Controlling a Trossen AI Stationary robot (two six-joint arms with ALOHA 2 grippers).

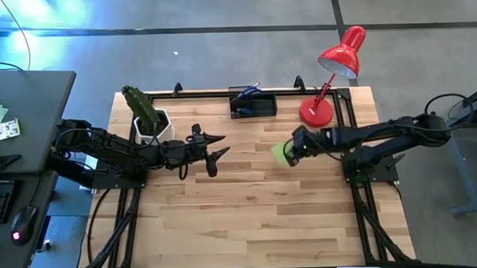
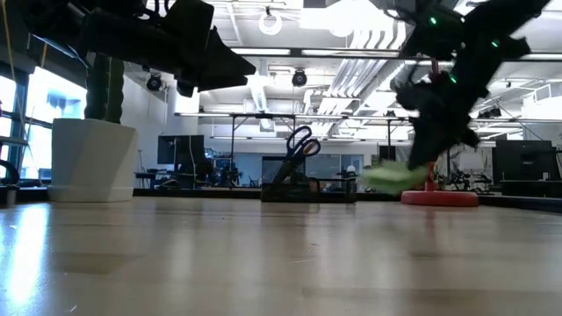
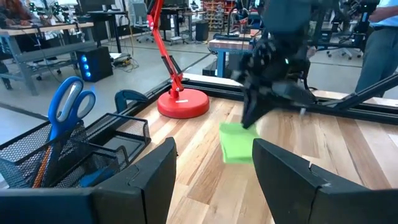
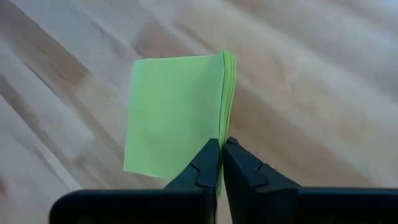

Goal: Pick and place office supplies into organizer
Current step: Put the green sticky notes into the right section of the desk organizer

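Note:
The lime-green sticky-note pad (image 1: 280,152) hangs in my right gripper (image 1: 291,149) right of the table's middle, above the wood, as the low view shows (image 2: 392,175). The black mesh organizer (image 1: 253,105) stands at the far edge with blue-handled scissors (image 3: 67,106) upright in it. My left gripper (image 1: 215,148) is open, left of centre, raised above the table (image 3: 211,180) and touching nothing. Pencils, pen and the blue block cannot be made out apart from the organizer's contents. My right gripper pinches the sticky-note pad by one edge (image 4: 219,144) between its two fingertips (image 4: 208,163), only at their free ends. The fingers slant down from the table's right side. The pad is lifted clear of the table and tilts below the fingers.
A red desk lamp (image 1: 332,75) stands at the far right corner, just right of the organizer. A potted cactus in a white pot (image 1: 149,120) sits at the far left, beside my left arm. Bare wood (image 1: 249,221) lies across the near half of the table.

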